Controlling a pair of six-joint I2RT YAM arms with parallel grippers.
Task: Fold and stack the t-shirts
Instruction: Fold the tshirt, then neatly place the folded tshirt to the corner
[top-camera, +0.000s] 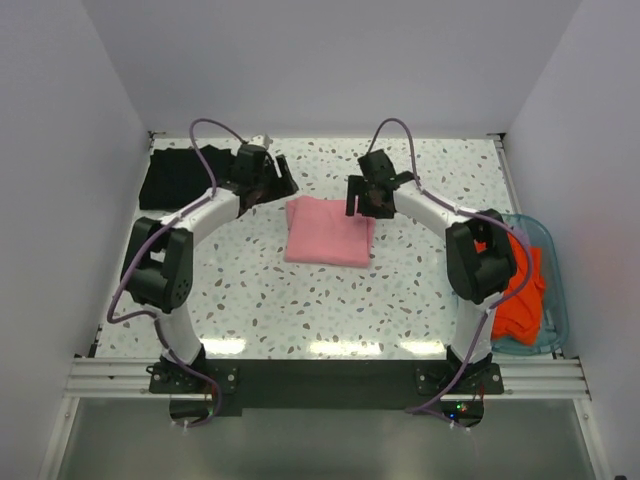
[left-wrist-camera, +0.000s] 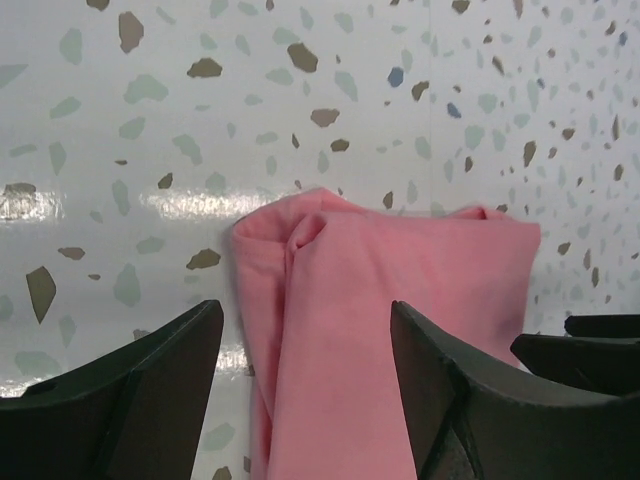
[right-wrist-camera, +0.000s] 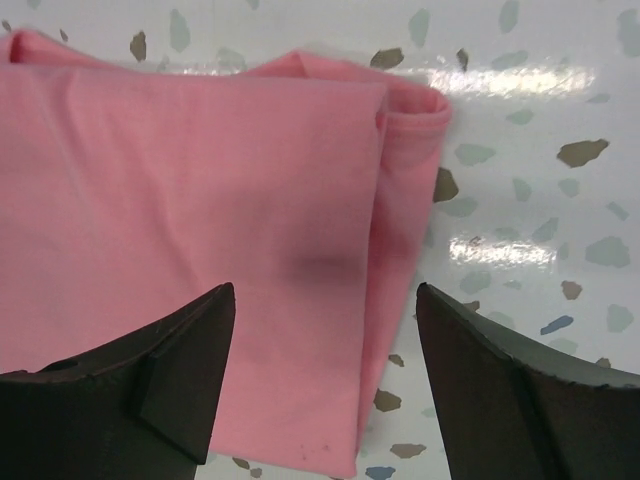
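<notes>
A pink t-shirt (top-camera: 327, 232) lies folded into a rectangle at the table's middle. My left gripper (top-camera: 282, 180) hovers open over its far left corner; the left wrist view shows the pink cloth (left-wrist-camera: 380, 330) between and below the spread fingers (left-wrist-camera: 150, 390). My right gripper (top-camera: 362, 200) hovers open over its far right corner; the right wrist view shows the folded edge (right-wrist-camera: 300, 260) between the spread fingers (right-wrist-camera: 500, 390). A black t-shirt (top-camera: 180, 175) lies folded at the far left. Orange-red shirts (top-camera: 520, 295) sit in the tub at right.
A teal see-through tub (top-camera: 553, 300) stands at the right edge beside the right arm's base. White walls close in the table at the back and sides. The speckled tabletop (top-camera: 300, 300) stretches in front of the pink shirt.
</notes>
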